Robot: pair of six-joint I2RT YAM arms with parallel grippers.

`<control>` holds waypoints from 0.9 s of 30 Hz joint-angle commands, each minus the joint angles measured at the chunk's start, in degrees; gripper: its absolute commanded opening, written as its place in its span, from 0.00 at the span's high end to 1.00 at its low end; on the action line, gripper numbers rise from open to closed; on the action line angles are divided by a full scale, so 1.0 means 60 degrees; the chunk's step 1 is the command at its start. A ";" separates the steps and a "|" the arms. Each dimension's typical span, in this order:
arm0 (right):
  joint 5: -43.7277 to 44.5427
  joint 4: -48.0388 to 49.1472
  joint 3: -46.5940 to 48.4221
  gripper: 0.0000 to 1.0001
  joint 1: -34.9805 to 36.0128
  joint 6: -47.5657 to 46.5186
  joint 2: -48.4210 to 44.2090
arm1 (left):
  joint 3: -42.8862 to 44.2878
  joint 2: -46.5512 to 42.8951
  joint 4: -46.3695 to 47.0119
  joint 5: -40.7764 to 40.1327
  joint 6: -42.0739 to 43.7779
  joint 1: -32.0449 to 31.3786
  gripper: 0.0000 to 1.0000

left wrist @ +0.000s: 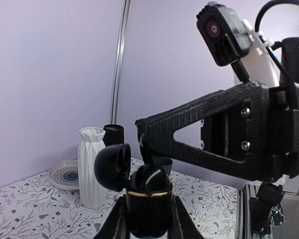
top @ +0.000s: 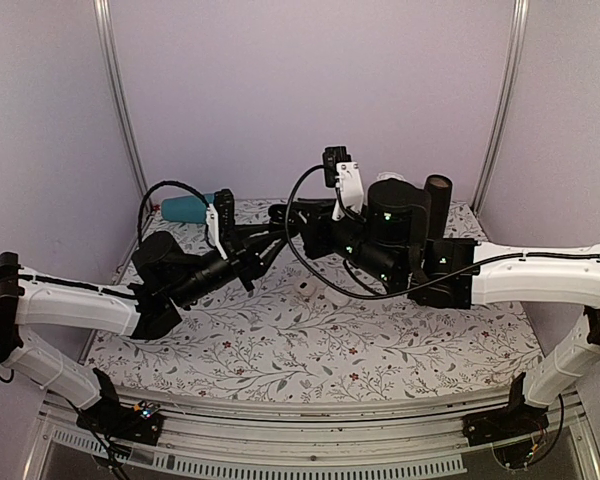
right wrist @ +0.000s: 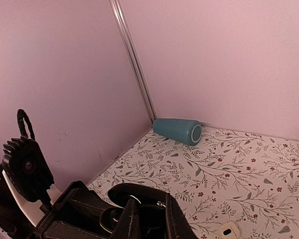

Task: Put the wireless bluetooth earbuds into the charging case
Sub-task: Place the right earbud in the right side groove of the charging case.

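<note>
My left gripper (left wrist: 149, 221) is shut on the charging case (left wrist: 149, 206), a small black case with a gold rim. It is held upright above the table, with its lid (left wrist: 112, 167) hinged open to the left. A glossy black earbud (left wrist: 150, 180) sits in the case mouth, rising above the rim. My right gripper (right wrist: 152, 221) reaches in from the right, its fingertips (left wrist: 145, 144) on that bud and shut on it. In the top view both grippers meet mid-table, left (top: 268, 242) and right (top: 292, 216). Any second earbud is hidden.
A teal cup (right wrist: 178, 130) lies on its side in the far left corner. A small white pebble-like case (right wrist: 230, 230) rests on the floral cloth below the grippers. A white ribbed vase (left wrist: 92, 167), a striped plate (left wrist: 64, 174) and a black cylinder (left wrist: 113, 134) stand at the far right.
</note>
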 commanded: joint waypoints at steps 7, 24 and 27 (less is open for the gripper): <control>0.0592 -0.0683 0.0115 0.96 0.0046 -0.0163 -0.0055 | 0.0246 -0.0373 0.0687 -0.0149 0.0169 -0.0117 1.00; 0.0792 -0.0759 0.0090 0.96 0.0048 -0.0222 -0.0100 | 0.0235 -0.0422 0.0673 -0.0165 0.0182 -0.0134 1.00; 0.0843 -0.0759 0.0083 0.96 0.0045 -0.0277 -0.0068 | 0.0242 -0.0416 0.0681 -0.0169 0.0186 -0.0131 1.00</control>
